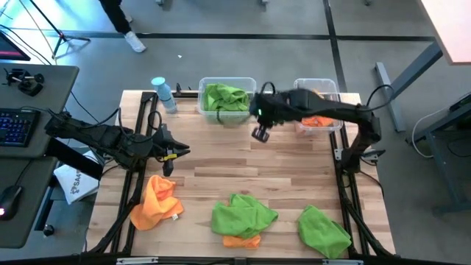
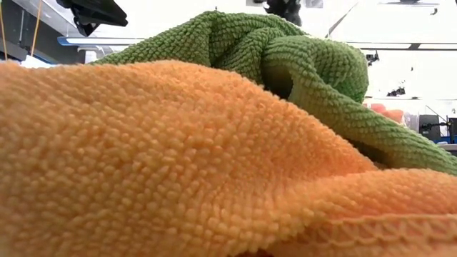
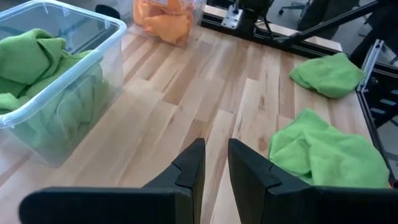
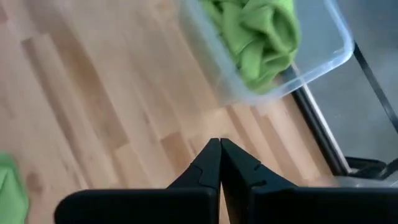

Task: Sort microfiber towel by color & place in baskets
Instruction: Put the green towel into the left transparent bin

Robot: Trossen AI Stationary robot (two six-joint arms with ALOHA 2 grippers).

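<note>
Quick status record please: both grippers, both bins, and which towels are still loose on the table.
left gripper: slightly open, empty, over the table's left side
right gripper: shut, empty, beside the green bin
green bin: holds green towels
orange bin: holds orange towel
loose orange towel, left: on table
loose green towel, middle: lying over another orange towel
loose green towel, right: on table
blue bottle: standing left of the green bin
</note>
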